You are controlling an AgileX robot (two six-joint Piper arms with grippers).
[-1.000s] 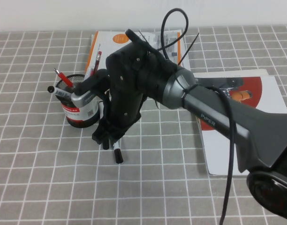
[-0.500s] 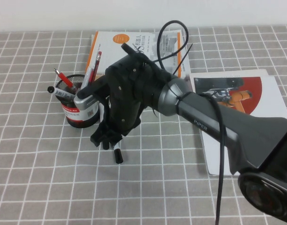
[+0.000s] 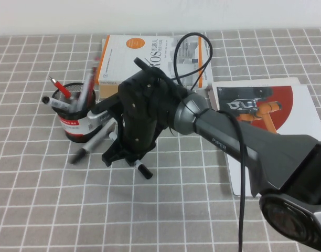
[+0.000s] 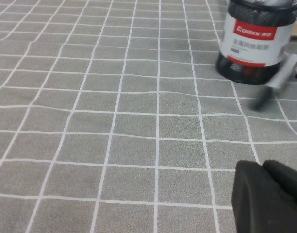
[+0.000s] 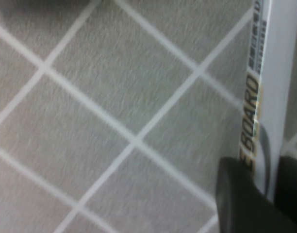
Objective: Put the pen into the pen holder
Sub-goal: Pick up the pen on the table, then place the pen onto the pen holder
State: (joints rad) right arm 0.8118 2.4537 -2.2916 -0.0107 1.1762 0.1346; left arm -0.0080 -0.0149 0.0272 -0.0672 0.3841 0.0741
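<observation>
My right gripper [image 3: 128, 158] reaches across to the left and is shut on the pen [image 3: 145, 171], a white marker whose black cap pokes out below the fingers. In the right wrist view the white printed barrel [image 5: 270, 97] runs between the two fingers of the gripper [image 5: 274, 194]. The pen holder [image 3: 76, 125], a black mesh cup with a red-and-white band, stands left of the gripper with red pens and a marker in it. A second, blurred marker [image 3: 89, 147] slants against its base. My left gripper [image 4: 263, 167] is high over bare cloth, shut and empty, with the holder [image 4: 255, 41] beyond it.
A white and orange book [image 3: 150, 58] lies behind the holder. A magazine [image 3: 265, 121] lies at the right under my right arm. Grey checked cloth [image 3: 55, 210] covers the table, bare at the front left.
The pen holder has slid left. A marker now slants blurred beside its base. The held pen's black cap has swung right, and my right gripper has shifted slightly.
</observation>
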